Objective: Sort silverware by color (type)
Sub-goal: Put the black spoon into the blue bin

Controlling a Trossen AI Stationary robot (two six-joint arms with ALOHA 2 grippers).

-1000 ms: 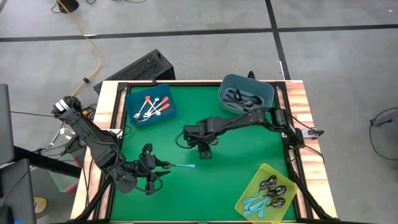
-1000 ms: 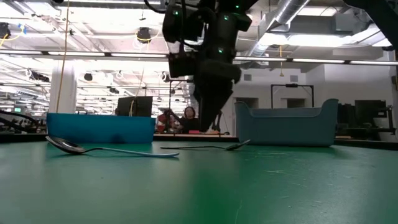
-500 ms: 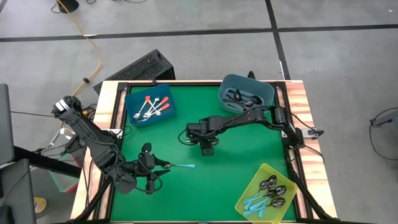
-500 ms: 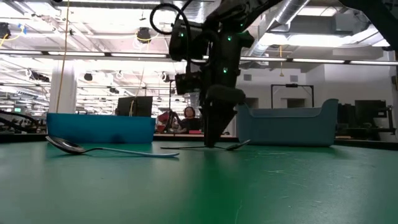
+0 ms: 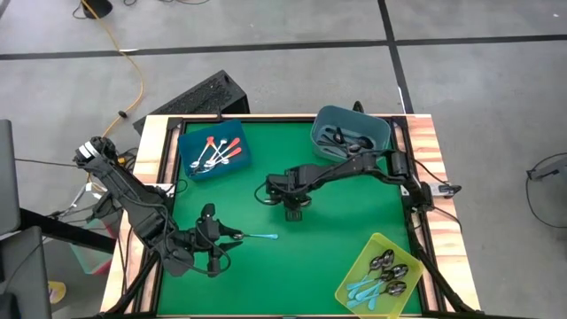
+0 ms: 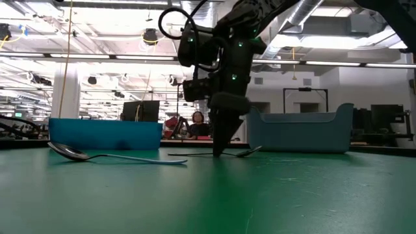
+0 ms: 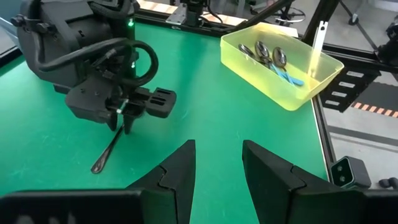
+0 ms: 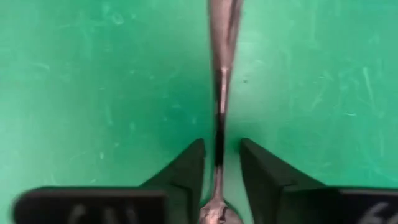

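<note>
Dark spoon (image 8: 220, 93), right hand (image 8: 219, 163) straddling

The green bench (image 5: 337, 230) holds a blue bin (image 5: 213, 152), a grey bin (image 5: 351, 133), a yellow bin (image 5: 383, 275) and two loose spoons (image 5: 263, 236)

Green mat (image 5: 337, 221) on wood-edged table (image 5: 427, 142). Blue bin (image 5: 213, 151) far left, grey-blue bin (image 5: 350, 131) far right, yellow bin (image 5: 381, 275) near right. Off table: black box (image 5: 190, 99) on grey floor beyond far-left corner, yellow cable (image 5: 133, 66) trailing beside it
</note>
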